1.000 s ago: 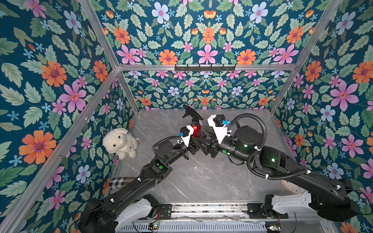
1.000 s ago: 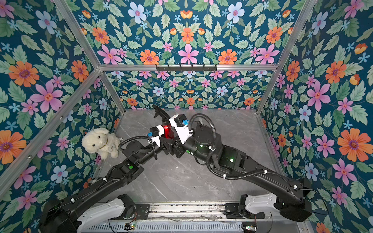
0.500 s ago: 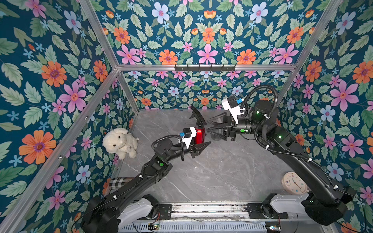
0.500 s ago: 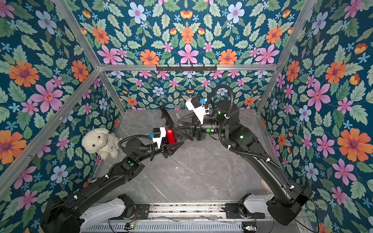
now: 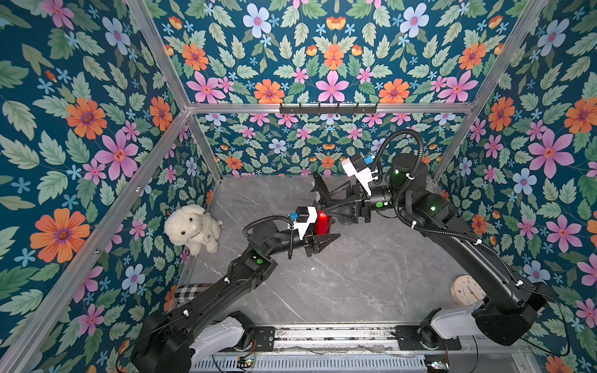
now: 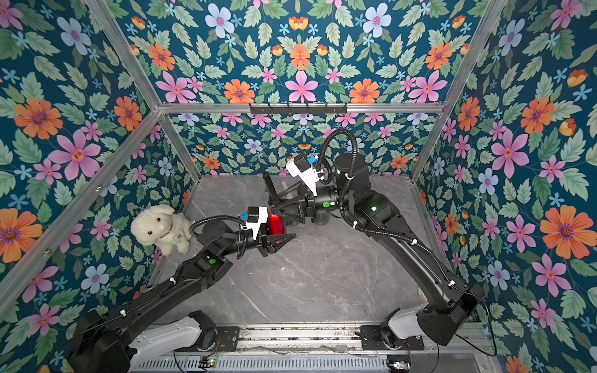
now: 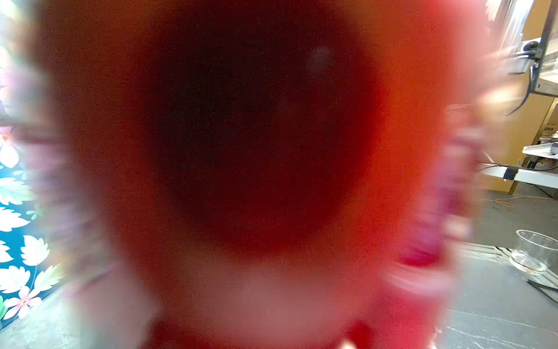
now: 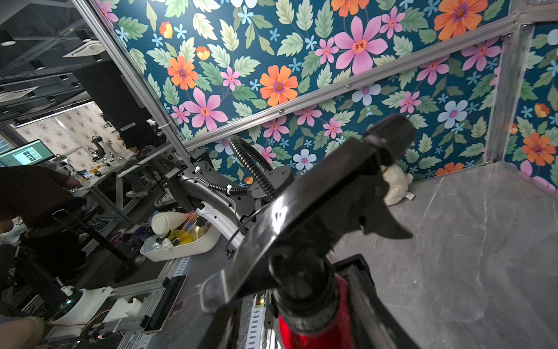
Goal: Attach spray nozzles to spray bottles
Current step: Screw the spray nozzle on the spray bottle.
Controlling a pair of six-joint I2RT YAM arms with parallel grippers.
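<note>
Marble table (image 5: pixel 355 290) is enclosed by floral walls (image 5: pixel 97 145). Bottle (image 5: pixel 322 222) is clamped by left gripper (image 5: pixel 331 227) — state of right gripper (image 5: pixel 328 204) cannot be told.

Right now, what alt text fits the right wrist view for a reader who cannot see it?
A black plastic trigger spray nozzle sits on the neck of a shiny red metal bottle. Behind lie a grey marble tabletop, a floral wall and a cream plush toy.
</note>
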